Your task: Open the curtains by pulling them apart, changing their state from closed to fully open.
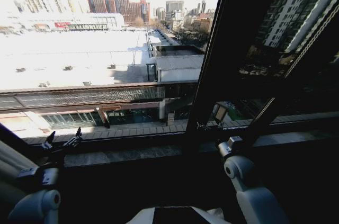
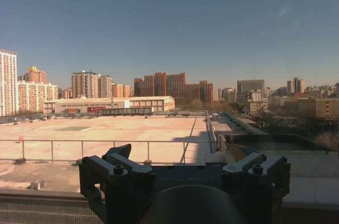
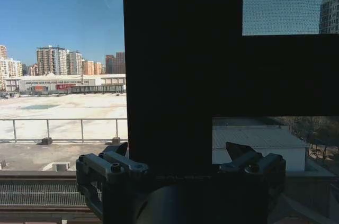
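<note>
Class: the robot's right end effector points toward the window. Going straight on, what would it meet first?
Most likely the dark vertical window frame post: from the wrist, it stands dead ahead between the open fingers of the right end effector. How far off it lies is unclear.

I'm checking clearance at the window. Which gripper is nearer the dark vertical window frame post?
Right. The right gripper sits against the dark vertical window frame post; the left gripper hangs apart, leftward.

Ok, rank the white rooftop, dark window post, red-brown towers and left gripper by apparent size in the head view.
1-2. white rooftop and dark window post: they look alike, so no ranking between them.
3. red-brown towers, though far off.
4. left gripper, smallest despite being near.
</note>
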{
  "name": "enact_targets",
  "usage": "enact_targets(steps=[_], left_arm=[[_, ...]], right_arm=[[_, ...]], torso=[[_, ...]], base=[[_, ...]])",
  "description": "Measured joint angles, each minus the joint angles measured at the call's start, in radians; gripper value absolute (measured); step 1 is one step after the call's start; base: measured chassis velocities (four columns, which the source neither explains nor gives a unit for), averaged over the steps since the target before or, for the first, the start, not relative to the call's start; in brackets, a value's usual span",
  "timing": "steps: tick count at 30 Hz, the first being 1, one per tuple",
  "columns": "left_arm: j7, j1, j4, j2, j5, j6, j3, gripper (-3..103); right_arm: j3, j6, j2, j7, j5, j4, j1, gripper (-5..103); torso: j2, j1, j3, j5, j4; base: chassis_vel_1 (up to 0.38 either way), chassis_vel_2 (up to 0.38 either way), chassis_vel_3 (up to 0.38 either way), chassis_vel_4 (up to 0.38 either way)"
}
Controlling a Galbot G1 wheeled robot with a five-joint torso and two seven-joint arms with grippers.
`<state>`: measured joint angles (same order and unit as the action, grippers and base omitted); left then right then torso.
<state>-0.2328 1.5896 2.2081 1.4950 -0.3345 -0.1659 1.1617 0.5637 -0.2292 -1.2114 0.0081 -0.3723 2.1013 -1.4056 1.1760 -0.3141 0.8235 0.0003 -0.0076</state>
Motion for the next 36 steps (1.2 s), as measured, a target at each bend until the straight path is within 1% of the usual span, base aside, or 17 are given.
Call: enact_targets(steps=[10,16,19,22,36], left_arm=[[0.001,-0.004,0.028,0.002,-0.016,-0.006,0.019,100],[0.001,-0.004,0.031,0.01,-0.011,-0.007,0.013,100],[0.001,-0.004,0.028,0.011,-0.01,-0.006,0.013,100],[0.001,-0.002,0.023,0.013,-0.01,-0.004,0.013,100],[0.001,-0.001,0.013,0.019,-0.006,0.006,0.005,100]], right_arm=[[0.006,0.001,0.003,0.013,-0.009,0.022,-0.018,100],[0.008,0.006,0.005,0.02,-0.012,0.022,-0.015,100],[0.008,0.006,0.006,0.022,-0.013,0.022,-0.013,100],[0.007,0.006,0.006,0.023,-0.013,0.021,-0.01,100],[0.007,0.007,0.005,0.026,-0.013,0.021,-0.011,100]], torso=[[0.0,0.0,0.0,-0.0001,0.0],[0.0,0.0,0.0,0.0002,-0.0001],[0.0,0.0,0.0,0.0004,-0.0001],[0.0,0.0,0.0,-0.0004,-0.0001],[0.0,0.0,0.0,-0.0001,0.0]], base=[[-0.359,-0.363,0.351,0.363],[-0.248,-0.369,0.276,0.388],[-0.139,-0.371,0.141,0.385],[-0.042,-0.393,0.052,0.371],[0.015,-0.368,-0.022,0.369]])
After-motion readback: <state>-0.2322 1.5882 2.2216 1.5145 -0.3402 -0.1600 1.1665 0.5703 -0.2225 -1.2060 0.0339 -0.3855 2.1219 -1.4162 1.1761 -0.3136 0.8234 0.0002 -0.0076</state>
